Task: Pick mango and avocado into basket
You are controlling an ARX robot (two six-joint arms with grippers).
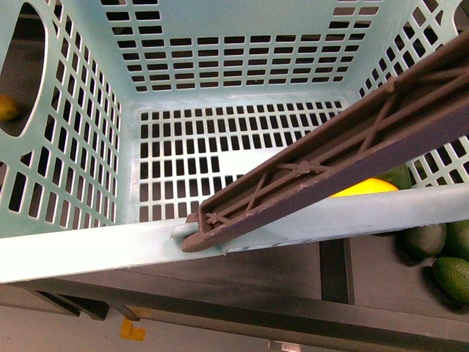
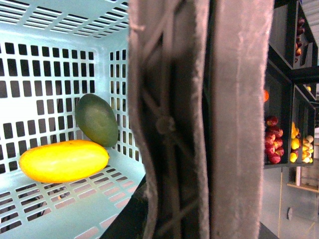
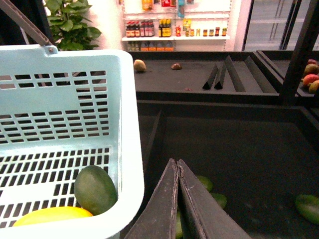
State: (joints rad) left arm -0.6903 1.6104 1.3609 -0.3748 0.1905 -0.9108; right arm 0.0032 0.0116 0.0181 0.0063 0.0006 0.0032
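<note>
The light teal basket (image 1: 88,249) fills the front view, its brown handle (image 1: 330,165) slanting across it. The yellow mango (image 2: 64,160) and the dark green avocado (image 2: 96,119) lie side by side on the basket floor (image 2: 60,204). In the front view only a bit of the mango (image 1: 365,188) shows behind the handle. Both show in the right wrist view, mango (image 3: 52,216) and avocado (image 3: 94,189), inside the basket wall (image 3: 124,124). My left gripper is shut on the basket handle (image 2: 199,124), its jaws hidden. My right gripper (image 3: 177,163) is shut and empty, just outside the basket.
Several green avocados (image 1: 440,257) lie in the dark bin under the basket's right side, more below my right gripper (image 3: 309,206). Dark shelf bins with red and yellow fruit (image 2: 274,144) stand beside. A black shelf edge (image 1: 293,308) runs below the basket.
</note>
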